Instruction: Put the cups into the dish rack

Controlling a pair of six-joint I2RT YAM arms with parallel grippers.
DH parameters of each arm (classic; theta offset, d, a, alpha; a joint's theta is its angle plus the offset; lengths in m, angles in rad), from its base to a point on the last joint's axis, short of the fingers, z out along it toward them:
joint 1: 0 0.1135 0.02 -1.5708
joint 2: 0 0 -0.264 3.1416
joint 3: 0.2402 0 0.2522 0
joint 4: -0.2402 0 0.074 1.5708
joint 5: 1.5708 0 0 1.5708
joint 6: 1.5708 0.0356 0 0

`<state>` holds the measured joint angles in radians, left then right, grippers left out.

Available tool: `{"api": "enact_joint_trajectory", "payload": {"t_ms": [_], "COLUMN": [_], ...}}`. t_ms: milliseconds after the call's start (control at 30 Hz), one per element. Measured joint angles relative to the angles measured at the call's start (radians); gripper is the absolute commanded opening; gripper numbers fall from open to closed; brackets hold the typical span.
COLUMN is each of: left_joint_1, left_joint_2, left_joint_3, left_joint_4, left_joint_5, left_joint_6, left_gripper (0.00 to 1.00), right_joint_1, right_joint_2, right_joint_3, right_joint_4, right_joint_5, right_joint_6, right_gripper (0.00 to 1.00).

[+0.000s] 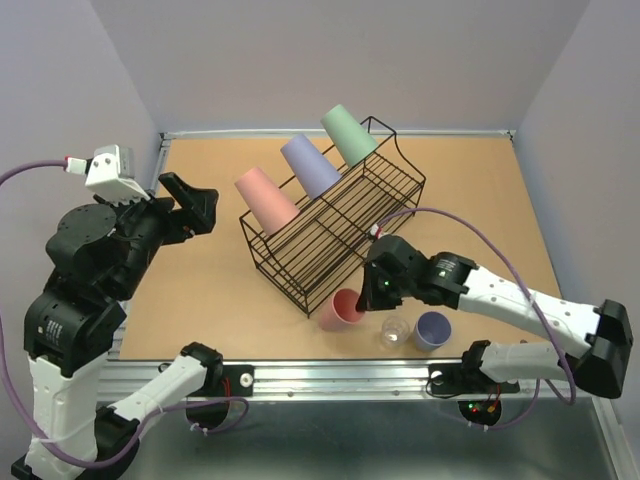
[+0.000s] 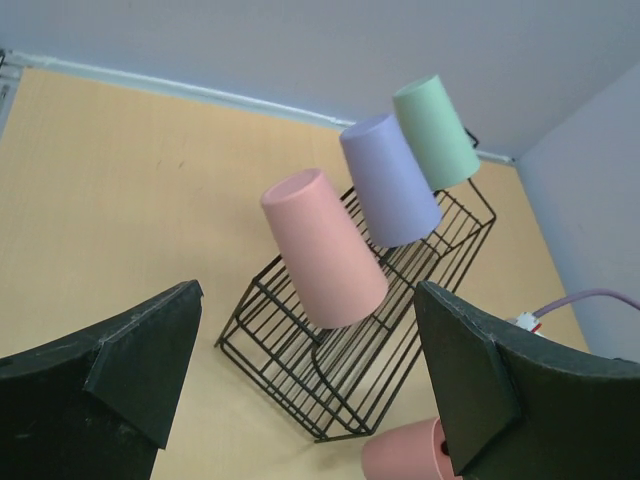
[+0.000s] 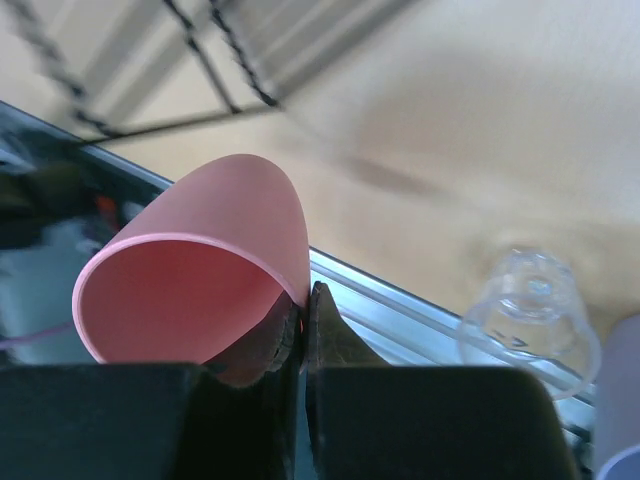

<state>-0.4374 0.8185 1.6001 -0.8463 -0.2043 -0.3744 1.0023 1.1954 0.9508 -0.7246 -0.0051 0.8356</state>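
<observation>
Top external view shows us three big cups (image 1: 310, 165) upended on the dish rack (image 1: 330, 240), our right gripper (image 1: 372, 292) pinching the small pink cup (image 1: 342, 310) at the rack's 6 o'clock (clear cup (image 1: 394, 332) and small lavender cup (image 1: 432, 329) still unloaded), left gripper (image 1: 195, 208) spread wide, empty.

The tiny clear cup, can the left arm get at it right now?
Probably not cleanly. The tiny clear cup sits between the small pink cup, pinched at its rim by the right gripper, and the small lavender cup, so the right arm crowds it. The left gripper is open, far left.
</observation>
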Motion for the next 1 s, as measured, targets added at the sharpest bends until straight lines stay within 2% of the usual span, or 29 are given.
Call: {"api": "enact_joint_trajectory", "payload": {"t_ms": [167, 333, 467, 700, 833, 1000], "left_joint_1": [0.0, 0.0, 0.0, -0.001, -0.028, -0.111], "left_joint_2": [0.037, 0.025, 0.001, 0.071, 0.071, 0.13], "left_joint_3": [0.165, 0.2, 0.027, -0.109, -0.269, -0.298], "left_joint_4": [-0.019, 0.068, 0.33, 0.693, 0.963, 1.114], "left_joint_5": [0.105, 0.342, 0.618, 0.831, 0.867, 0.845], "left_joint_6": [0.011, -0.026, -0.192, -0.439, -0.602, -0.681], "left_gripper": [0.99, 0.99, 0.99, 0.99, 0.99, 0.99], "right_joint_1": [0.001, 0.001, 0.001, 0.001, 0.001, 0.001], "right_joint_2": [-0.116, -0.23, -0.333, -0.352, -0.341, -0.312], "right_joint_3": [0.184, 0.341, 0.343, 0.316, 0.278, 0.278], "right_joint_4": [-0.027, 0.042, 0.186, 0.436, 0.531, 0.688], "right_joint_5": [0.105, 0.227, 0.309, 0.346, 0.346, 0.317], "right_joint_6": [0.105, 0.193, 0.236, 0.237, 0.234, 0.233], "right_gripper": [0.0, 0.0, 0.0, 0.0, 0.0, 0.0]}}
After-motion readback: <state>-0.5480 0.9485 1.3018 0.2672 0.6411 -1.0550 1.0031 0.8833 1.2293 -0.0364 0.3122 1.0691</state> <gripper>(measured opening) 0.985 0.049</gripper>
